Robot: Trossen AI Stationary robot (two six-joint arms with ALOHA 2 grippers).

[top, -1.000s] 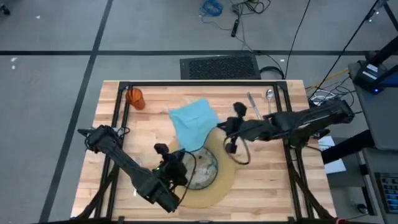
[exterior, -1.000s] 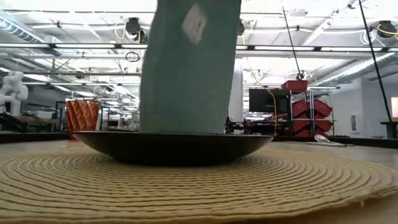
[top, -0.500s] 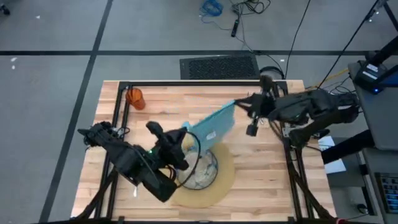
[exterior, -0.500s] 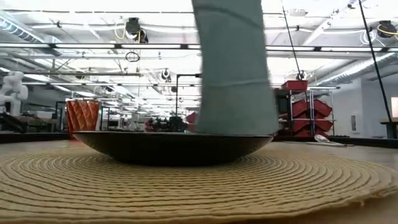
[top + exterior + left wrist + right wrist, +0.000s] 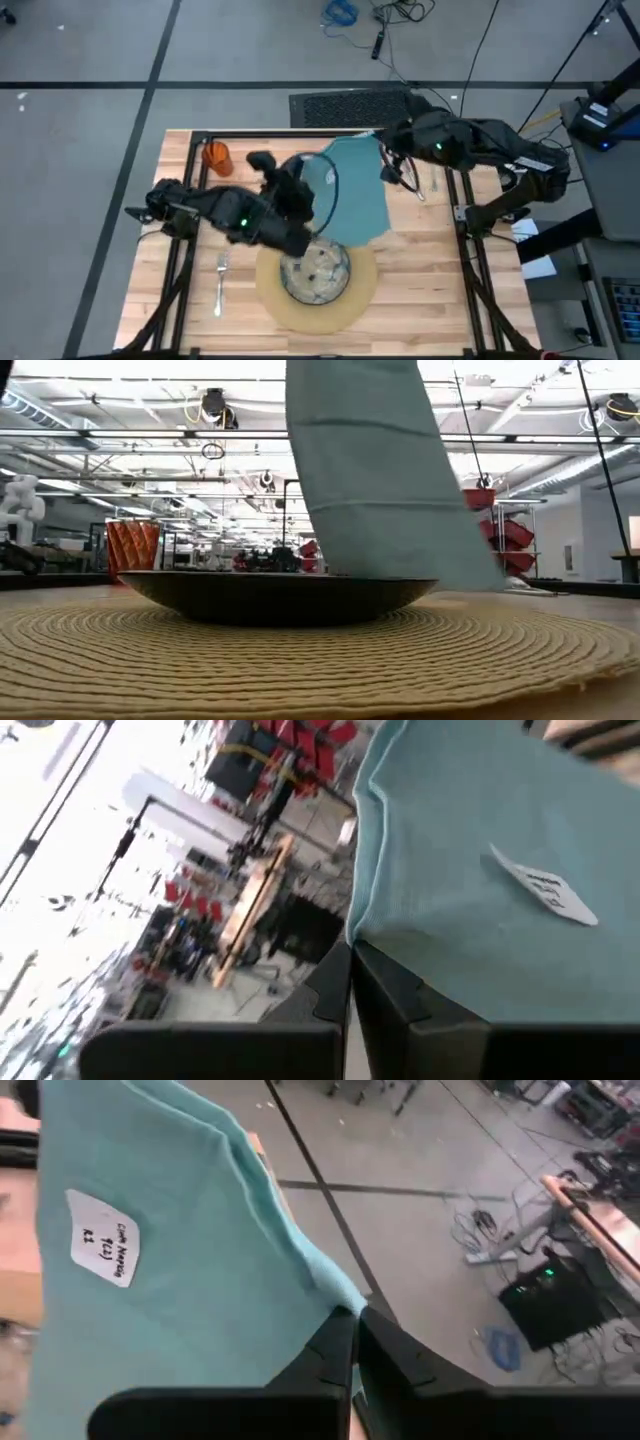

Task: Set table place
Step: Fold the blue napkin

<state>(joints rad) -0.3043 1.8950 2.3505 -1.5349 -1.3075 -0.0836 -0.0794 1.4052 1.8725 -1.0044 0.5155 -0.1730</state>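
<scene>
The teal napkin (image 5: 355,200) hangs in the air between my two grippers, over the far part of the table (image 5: 440,260). My left gripper (image 5: 308,175) is shut on its left top end and my right gripper (image 5: 384,158) on its right top end. In the low view the napkin (image 5: 380,480) drops behind the dark plate (image 5: 280,598), which hides its lower edge. The plate (image 5: 315,270) rests on the round tan mat (image 5: 350,300). The fork (image 5: 220,280) lies left of the mat. The orange cup (image 5: 217,157) stands at the far left. My left gripper pinches the napkin's top edge (image 5: 375,935) between its two shut fingers, near a corner. The cloth, with a white label (image 5: 545,890), hangs away from the fingers, clear of the plate. My right gripper pinches the napkin's other top corner (image 5: 335,1295) between its two shut fingers. Folded edges (image 5: 245,1155) show more than one layer. The cloth hangs below, fairly flat between the two holds.
A knife (image 5: 413,183) and a spoon (image 5: 437,182) lie at the far right, under the right arm. The black frame's posts stand at the far left (image 5: 197,160) and the right (image 5: 462,215). Bare wood shows to the right of the mat (image 5: 420,280).
Both grippers have moved toward the table's far edge, the left one from beside the plate up to the napkin's left end. The napkin has gone with them from left of centre toward the right and now hangs spread wider. The fork has come into view.
</scene>
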